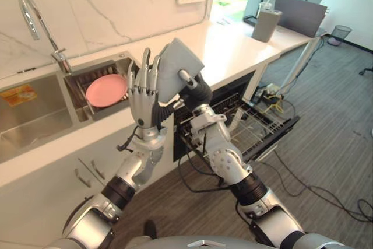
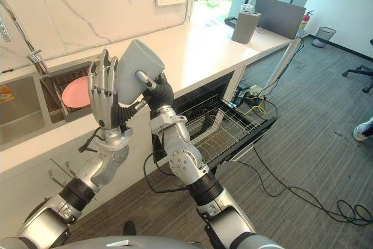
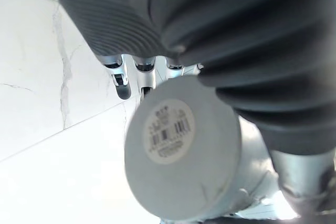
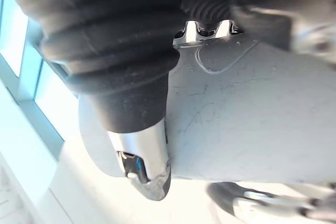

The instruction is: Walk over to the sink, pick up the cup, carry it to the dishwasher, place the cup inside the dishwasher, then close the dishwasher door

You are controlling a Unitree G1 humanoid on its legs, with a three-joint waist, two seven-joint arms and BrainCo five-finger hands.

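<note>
At the far left a silver tap bends over the sink, which is set into the white table. Just right of the sink, a pink plate stands in a small metal bin. Next comes the left hand, held up high. Its fingers are straight, close together and point up, right beside the cup. I cannot tell if they touch it. The grey cup is up in the air between the 2 hands, tilted, in front of the table edge. From the left wrist you can see its round bottom with 1 white sticker on it. The right hand grips the cup from the other side. Its fingers curl around the cup and its thumb presses on the cup's wall. Further right, under the table, the dishwasher is open. Its wire rack is pulled out.
</note>
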